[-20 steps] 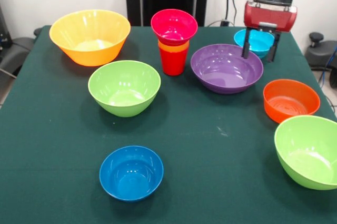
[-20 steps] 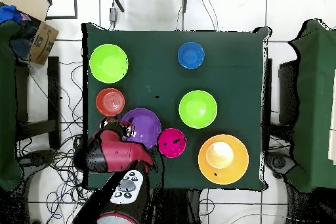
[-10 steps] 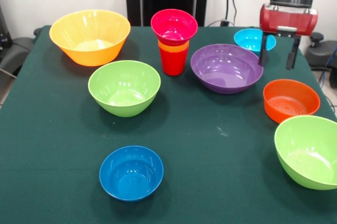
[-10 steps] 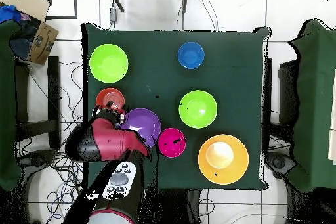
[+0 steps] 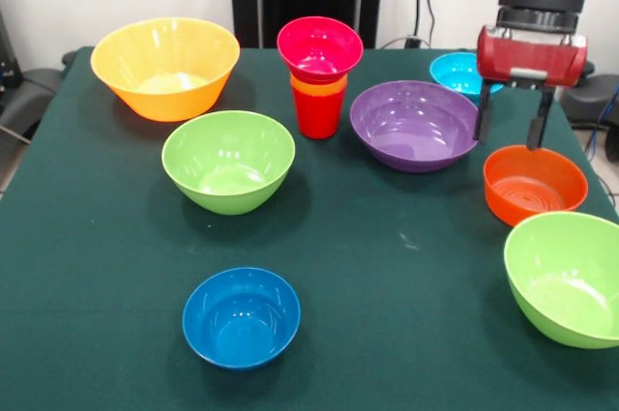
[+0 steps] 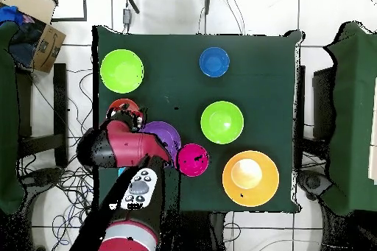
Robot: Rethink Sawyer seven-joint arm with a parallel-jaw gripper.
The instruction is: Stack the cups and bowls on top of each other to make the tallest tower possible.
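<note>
The tower stands at the table's far middle: a red cup point(image 5: 318, 111) with an orange cup point(image 5: 318, 86) in it and the small pink bowl point(image 5: 320, 45) on top; from above only the pink bowl point(image 6: 193, 160) shows. My gripper point(image 5: 507, 140) is open and empty. It hangs just above the far rim of the orange bowl point(image 5: 535, 184), between the purple bowl point(image 5: 416, 126) and the table's right edge. The light blue bowl point(image 5: 456, 70) sits behind it. In the overhead view the arm point(image 6: 121, 147) covers part of the orange bowl point(image 6: 120, 105) and the purple bowl point(image 6: 168, 133).
The large yellow-orange bowl point(image 5: 165, 66) is at the far left. One lime green bowl point(image 5: 228, 160) sits mid-left, the other point(image 5: 566, 276) at the near right. The dark blue bowl point(image 5: 241, 316) is near the front. A cardboard box point(image 6: 40, 38) stands off the table.
My gripper has moved from over the light blue bowl towards the camera and slightly up, to the far rim of the orange bowl. It stays open. No bowl has moved.
</note>
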